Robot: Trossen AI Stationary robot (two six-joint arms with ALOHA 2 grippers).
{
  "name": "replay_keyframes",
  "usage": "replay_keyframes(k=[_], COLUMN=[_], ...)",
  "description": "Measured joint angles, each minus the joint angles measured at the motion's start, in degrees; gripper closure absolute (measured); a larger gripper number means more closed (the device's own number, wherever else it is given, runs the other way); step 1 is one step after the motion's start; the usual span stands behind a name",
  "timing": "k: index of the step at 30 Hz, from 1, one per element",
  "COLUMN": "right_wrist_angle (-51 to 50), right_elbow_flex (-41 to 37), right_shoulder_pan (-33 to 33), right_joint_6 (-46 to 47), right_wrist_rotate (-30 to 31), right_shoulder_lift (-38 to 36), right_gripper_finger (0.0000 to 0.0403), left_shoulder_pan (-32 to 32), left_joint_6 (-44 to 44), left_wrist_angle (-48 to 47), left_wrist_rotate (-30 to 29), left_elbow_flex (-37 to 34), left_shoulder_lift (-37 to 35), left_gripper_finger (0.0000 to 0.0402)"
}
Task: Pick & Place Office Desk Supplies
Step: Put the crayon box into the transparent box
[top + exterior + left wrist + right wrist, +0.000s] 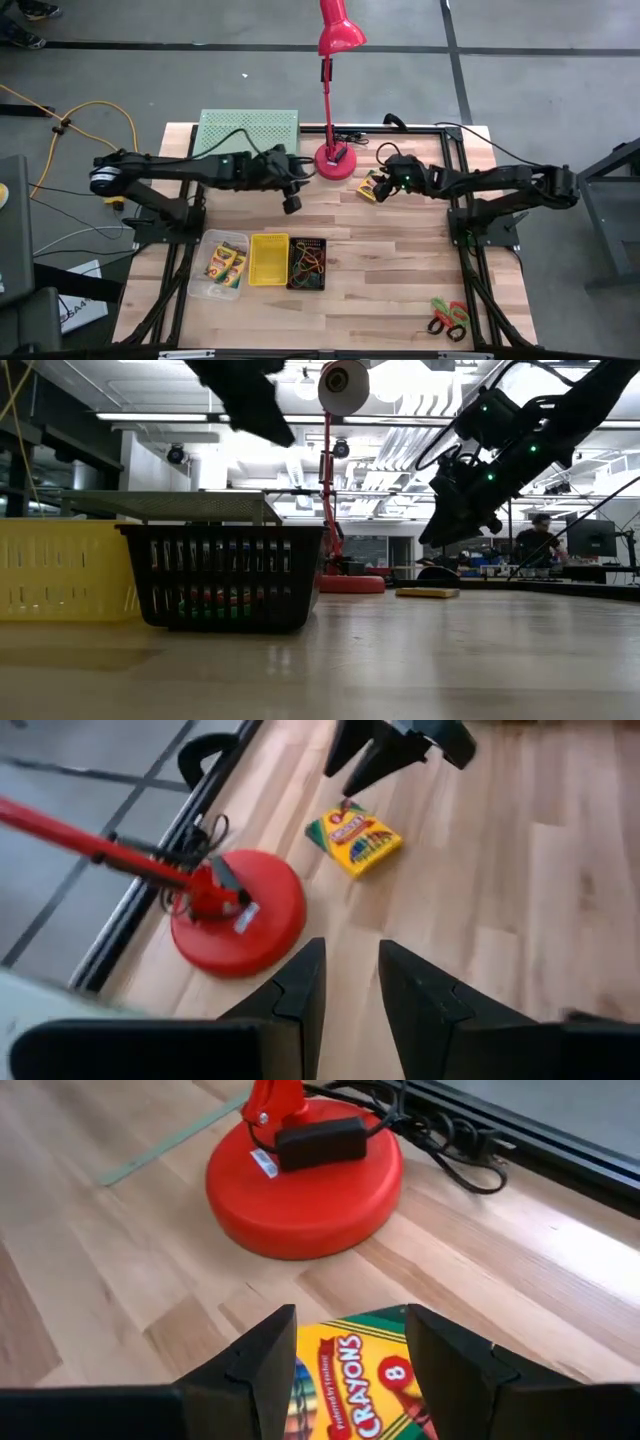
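A pale wooden table stands on a grey concrete floor crossed by dark lines. A yellow cable loops on the floor beside the table's far left corner. Beyond the table, the room shows a white ceiling with bright strip lights, and a person sits at a monitor.

Yellow crayon box flat near the lamp base; others (two) in the clear bin.
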Motion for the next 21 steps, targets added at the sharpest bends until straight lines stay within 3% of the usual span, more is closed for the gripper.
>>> replay_keyframes(k=[10,21], right_wrist_angle=[3.0,6.3], right_elbow_flex=[0.0,0.2], right_shoulder_pan=[0.1,2.4], right_joint_6=[-0.2,1.9], right_wrist_rotate=[-0.1,0.9], right_shoulder_lift=[9.3,16.5], right_gripper_finger=[0.0227,0.0227], left_shoulder_pan=[2.3,2.3], left_joint_6=[1.4,2.5], left_wrist_angle=[6.4,9.6], left_wrist_rotate=[0.8,0.7], left_elbow_flex=[0.0,0.0], left_shoulder_lift=[9.7,10.9], left_gripper_finger=[0.0311,0.0311])
